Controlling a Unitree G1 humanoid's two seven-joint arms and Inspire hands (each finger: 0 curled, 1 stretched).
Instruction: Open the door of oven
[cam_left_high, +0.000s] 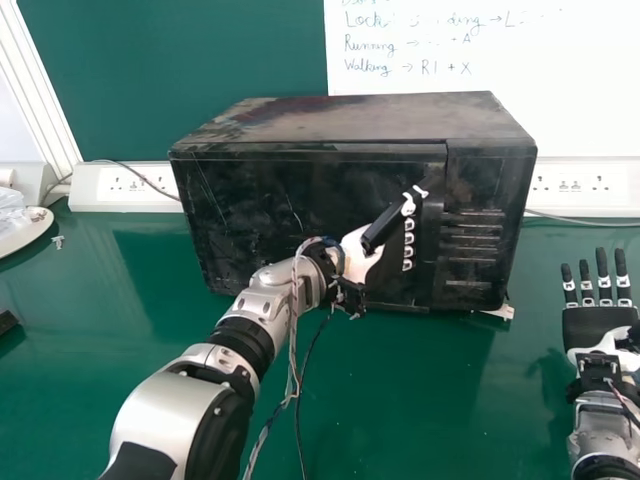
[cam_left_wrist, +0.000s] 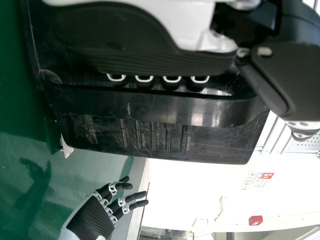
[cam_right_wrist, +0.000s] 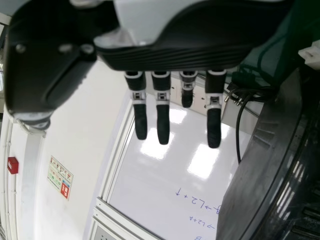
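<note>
The oven (cam_left_high: 350, 170) sits at the upper centre of the head view, its door (cam_left_high: 290, 210) apparently closed. We judge this to be step 1: getting the left hand (cam_left_high: 358, 258) onto the handle (cam_left_wrist: 190, 110). It lies against the door beside that grip; it is partly open. Next, we need a secure hold, then a steady pull towards us; a slip looks possible.

Scuffed, dusty black faces meet a glossy, curved handle and a slotted panel (cam_left_high: 475, 225). Lower right, our right hand (cam_left_high: 597, 325) is spread, fingers straight, above smooth green tabletop (cam_left_high: 430, 400).
</note>
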